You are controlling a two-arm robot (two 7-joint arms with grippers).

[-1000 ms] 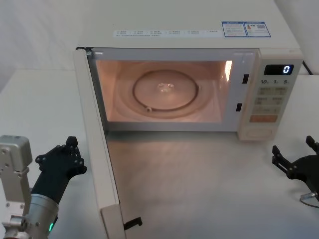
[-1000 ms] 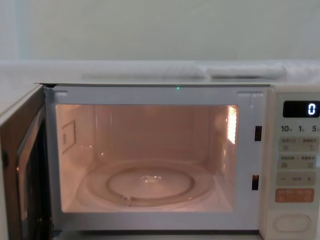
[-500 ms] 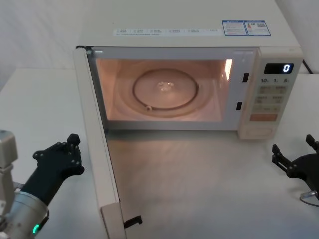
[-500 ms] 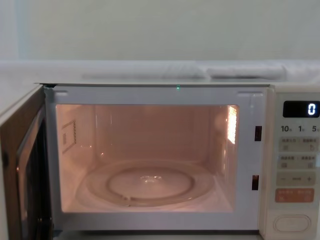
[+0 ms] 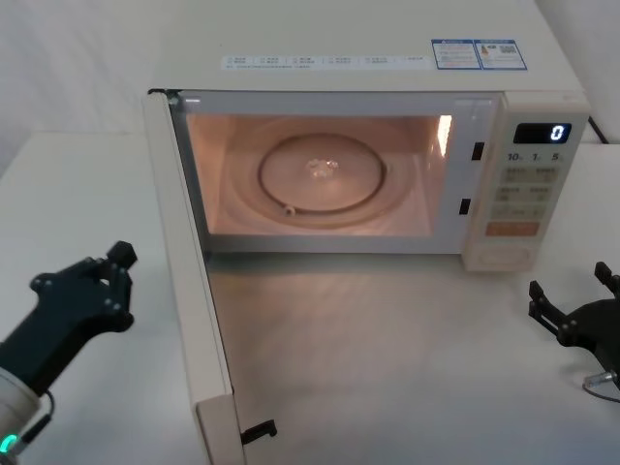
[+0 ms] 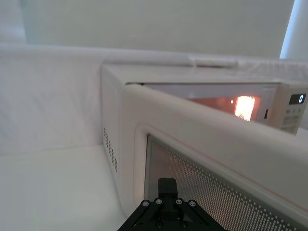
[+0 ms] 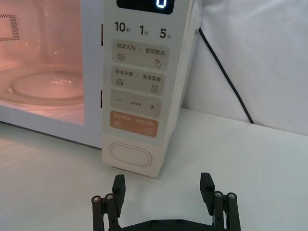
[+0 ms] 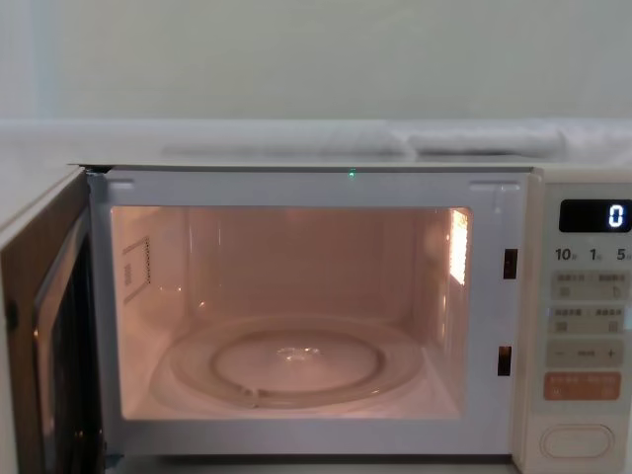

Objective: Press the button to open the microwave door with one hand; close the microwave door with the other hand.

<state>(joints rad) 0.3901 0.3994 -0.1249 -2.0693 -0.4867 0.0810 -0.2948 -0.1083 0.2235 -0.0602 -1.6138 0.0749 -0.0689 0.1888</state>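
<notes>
A: Status? Door [image 5: 189, 281] is swung fully out to our left, cavity lit, glass plate [image 5: 322, 174] bare. We read the opening half as done.

B: Agreed. Button [image 7: 131, 155] sits at the bottom of the control panel [image 7: 139, 86], under the orange key [image 7: 134, 126]. Right claw [image 7: 163, 195] is parked low on the surface [image 5: 387, 358] just in front of that panel, clear of it. Fingers spread wide, holding nothing.

A: So closing is what's left. Left claw [image 5: 82, 291] is on the outer side of the door, near its face, not touching as far as we can see. Its wrist camera looks along the mesh window [image 6: 216, 192] from close by.

B: Left claw state?

A: Closed. Nothing in it.

B: Door position for the push?

A: Hinged at the left front corner of the microwave [image 5: 368, 68], standing roughly square to the front, free edge toward us. We judge the left claw has to contact the outer face toward the free edge and sweep it right until it latches.

B: Risk?

A: A weak push could leave it unlatched.
</notes>
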